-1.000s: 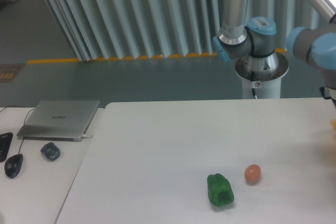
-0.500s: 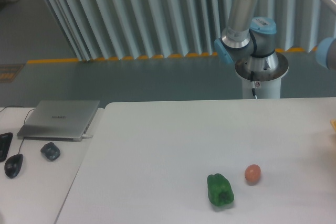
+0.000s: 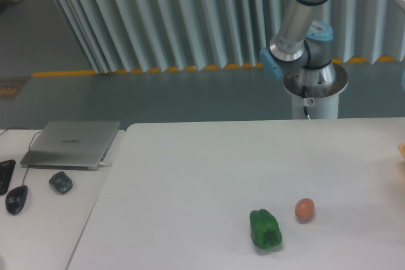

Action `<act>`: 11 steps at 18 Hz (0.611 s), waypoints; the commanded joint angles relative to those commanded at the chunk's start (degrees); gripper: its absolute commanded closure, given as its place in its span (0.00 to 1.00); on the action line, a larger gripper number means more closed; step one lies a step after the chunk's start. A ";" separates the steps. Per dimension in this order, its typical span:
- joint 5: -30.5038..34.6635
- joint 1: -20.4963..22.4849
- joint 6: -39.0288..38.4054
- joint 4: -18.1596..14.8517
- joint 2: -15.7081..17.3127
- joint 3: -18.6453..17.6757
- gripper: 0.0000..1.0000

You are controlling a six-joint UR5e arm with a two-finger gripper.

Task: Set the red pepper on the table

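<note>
The red pepper does not show anywhere in this view, so its place, its long axis, the way it points and its look cannot be told. The pincer is out of frame as well, so whether it is open, closed or gripping something cannot be told; only the arm (image 3: 297, 30) shows, rising from its round base (image 3: 314, 80) behind the far edge and leaning up and to the right out of the top of the picture.

The white surface (image 3: 190, 169) carries a green pepper (image 3: 265, 229) near the front edge, lying with its long axis roughly front to back. Just to its right, near but apart, sits a small orange-pink ball (image 3: 304, 209). A sliver of something yellow (image 3: 402, 150) shows at the right edge.

On the adjoining desk (image 3: 38, 232) to the left lie a closed grey laptop (image 3: 71, 144), a small dark round object (image 3: 61, 182) in front of it, a black mouse (image 3: 16, 198) and a dark item cut by the left edge. Behind everything hangs a pale ribbed curtain (image 3: 158, 17) above a grey floor with a yellow line (image 3: 63, 73).
</note>
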 joint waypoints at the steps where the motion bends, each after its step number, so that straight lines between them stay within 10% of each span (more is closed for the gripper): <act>1: -0.09 0.18 0.00 0.00 -0.35 0.61 0.00; 11: -0.44 0.44 -0.79 0.70 -3.25 3.43 0.00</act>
